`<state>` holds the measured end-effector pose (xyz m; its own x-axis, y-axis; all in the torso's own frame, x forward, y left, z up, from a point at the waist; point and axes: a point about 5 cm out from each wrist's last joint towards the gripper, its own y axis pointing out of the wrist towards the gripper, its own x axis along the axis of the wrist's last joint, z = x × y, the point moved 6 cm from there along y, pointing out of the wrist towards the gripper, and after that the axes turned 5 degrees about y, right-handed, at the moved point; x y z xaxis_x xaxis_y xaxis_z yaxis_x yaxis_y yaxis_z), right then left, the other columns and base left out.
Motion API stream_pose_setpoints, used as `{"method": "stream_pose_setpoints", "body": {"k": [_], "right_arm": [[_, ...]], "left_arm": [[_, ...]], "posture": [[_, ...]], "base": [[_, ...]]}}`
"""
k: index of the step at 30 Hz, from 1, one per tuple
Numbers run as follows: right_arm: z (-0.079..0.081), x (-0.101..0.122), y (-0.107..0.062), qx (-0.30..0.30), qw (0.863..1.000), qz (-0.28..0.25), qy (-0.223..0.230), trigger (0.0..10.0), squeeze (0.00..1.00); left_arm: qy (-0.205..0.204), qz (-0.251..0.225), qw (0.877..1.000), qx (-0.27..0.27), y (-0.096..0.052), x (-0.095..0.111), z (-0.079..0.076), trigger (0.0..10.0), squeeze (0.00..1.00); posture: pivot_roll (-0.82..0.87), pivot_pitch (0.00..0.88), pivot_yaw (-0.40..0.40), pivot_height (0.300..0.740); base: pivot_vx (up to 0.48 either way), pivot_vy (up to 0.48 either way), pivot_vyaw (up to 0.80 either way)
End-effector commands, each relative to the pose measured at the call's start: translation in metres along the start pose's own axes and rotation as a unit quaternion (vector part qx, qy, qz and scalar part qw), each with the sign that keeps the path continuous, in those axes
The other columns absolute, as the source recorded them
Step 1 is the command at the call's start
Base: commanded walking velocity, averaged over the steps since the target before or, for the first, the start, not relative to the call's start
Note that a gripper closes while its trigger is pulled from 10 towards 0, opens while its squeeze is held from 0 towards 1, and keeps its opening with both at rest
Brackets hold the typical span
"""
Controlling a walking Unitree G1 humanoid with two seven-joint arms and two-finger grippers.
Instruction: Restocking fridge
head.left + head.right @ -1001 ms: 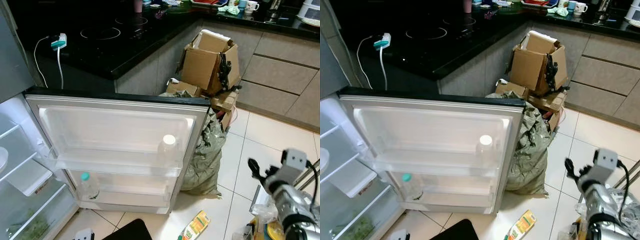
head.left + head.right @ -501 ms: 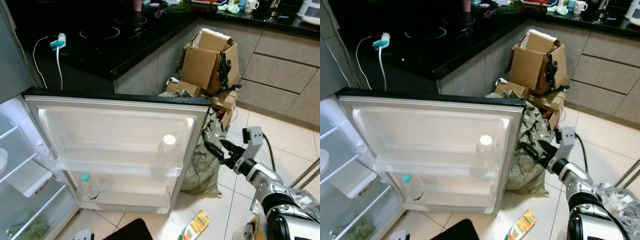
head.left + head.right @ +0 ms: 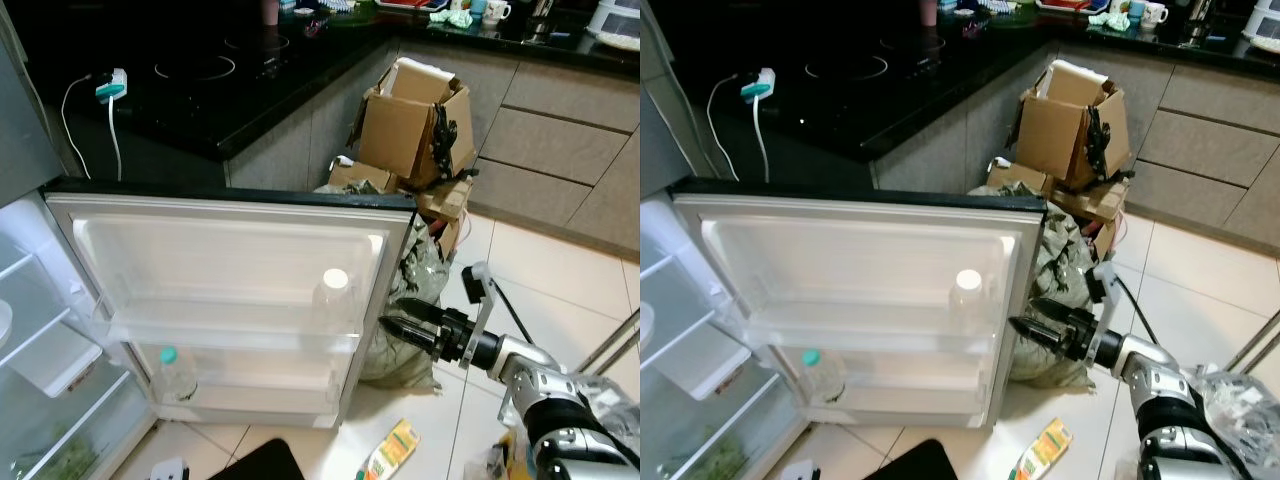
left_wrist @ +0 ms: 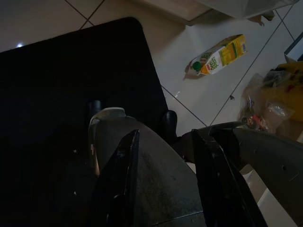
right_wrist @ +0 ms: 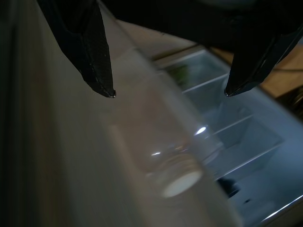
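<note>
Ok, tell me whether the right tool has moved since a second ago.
Yes. The right tool has swung leftward from over the floor tiles to the fridge door's free edge, fingers open, near the white-capped bottle.

Home kitchen, hob [image 3: 195, 68], open fridge door [image 3: 225, 290], cabinets [image 3: 560, 150]

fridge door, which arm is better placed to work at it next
Right. The right gripper, fingers open, is already at the fridge door edge beside the white-capped bottle. The left gripper hangs low over the floor.

Two bottles [image 3: 334, 300] [image 3: 176, 372] are seen in the door, one carton [image 3: 391, 451] on the floor.
</note>
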<state>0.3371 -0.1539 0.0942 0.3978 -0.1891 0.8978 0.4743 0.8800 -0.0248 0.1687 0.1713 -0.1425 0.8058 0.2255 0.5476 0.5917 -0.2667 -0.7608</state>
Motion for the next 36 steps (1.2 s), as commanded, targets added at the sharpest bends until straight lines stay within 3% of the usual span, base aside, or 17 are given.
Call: {"method": "stream_pose_setpoints", "body": {"k": [1, 13, 20, 24, 26, 27, 28, 29, 33, 34, 36], "right_arm": [[0.008, -0.002, 0.001, 0.025, 1.0, 0.007, 0.003, 10.0, 0.0], [0.045, -0.031, 0.0, 0.115, 0.99, 0.071, 0.051, 10.0, 0.0], [0.048, -0.042, 0.0, 0.114, 0.988, 0.085, 0.063, 10.0, 0.0], [0.036, -0.045, 0.0, 0.068, 0.993, 0.082, 0.054, 10.0, 0.0], [0.015, -0.043, -0.008, 0.003, 0.996, 0.069, 0.054, 10.0, 0.0], [-0.002, -0.044, -0.021, -0.054, 0.995, 0.067, 0.059, 10.0, 0.0], [-0.002, -0.044, -0.021, -0.054, 0.995, 0.067, 0.059, 10.0, 0.0], [-0.012, -0.051, -0.036, -0.091, 0.991, 0.084, 0.057, 10.0, 0.0], [-0.021, -0.058, -0.049, -0.13, 0.985, 0.105, 0.043, 10.0, 0.0], [-0.037, -0.06, -0.064, -0.196, 0.973, 0.116, 0.03, 10.0, 0.0], [-0.043, -0.06, -0.069, -0.219, 0.968, 0.117, 0.024, 10.0, 0.0]], "left_arm": [[-0.006, 0.027, 1.0, 0.003, -0.004, -0.018, 0.002, 10.0, 0.0], [-0.002, 0.029, 1.0, 0.002, -0.003, -0.017, 0.0, 10.0, 0.0], [-0.004, 0.029, 1.0, 0.002, -0.003, -0.018, 0.0, 10.0, 0.0], [-0.005, 0.03, 1.0, 0.003, -0.003, -0.019, -0.001, 10.0, 0.0], [-0.005, 0.031, 0.999, 0.003, -0.004, -0.02, 0.0, 10.0, 0.0], [-0.005, 0.031, 0.999, 0.004, -0.004, -0.02, 0.0, 10.0, 0.0], [-0.005, 0.031, 0.999, 0.004, -0.004, -0.02, 0.0, 10.0, 0.0], [-0.001, 0.032, 0.999, 0.003, -0.004, -0.02, -0.001, 10.0, 0.0], [-0.003, 0.03, 1.0, 0.001, -0.004, -0.02, -0.001, 10.0, 0.0], [0.003, 0.03, 1.0, -0.002, -0.004, -0.019, -0.001, 10.0, 0.0], [0.004, 0.03, 1.0, -0.004, -0.004, -0.019, -0.001, 10.0, 0.0]], "posture": [[-0.06, 0.04, -0.033, 0.74], [-0.06, 0.035, -0.038, 0.74], [-0.06, 0.039, -0.039, 0.74], [-0.06, 0.041, -0.04, 0.74], [-0.05, 0.041, -0.041, 0.74], [-0.05, 0.042, -0.041, 0.74], [-0.05, 0.042, -0.041, 0.74], [-0.05, 0.042, -0.041, 0.74], [-0.06, 0.043, -0.039, 0.74], [-0.06, 0.043, -0.038, 0.74], [-0.06, 0.043, -0.038, 0.74]], "base": [[0.0, 0.0, 0.0], [0.0, 0.0, 0.0], [0.0, 0.0, 0.0], [0.0, 0.0, 0.0], [0.0, 0.0, 0.0], [0.0, 0.0, 0.0], [0.0, 0.0, 0.0], [0.0, 0.0, 0.0], [0.0, 0.0, 0.0], [0.0, 0.0, 0.0], [0.0, 0.0, 0.0]]}}
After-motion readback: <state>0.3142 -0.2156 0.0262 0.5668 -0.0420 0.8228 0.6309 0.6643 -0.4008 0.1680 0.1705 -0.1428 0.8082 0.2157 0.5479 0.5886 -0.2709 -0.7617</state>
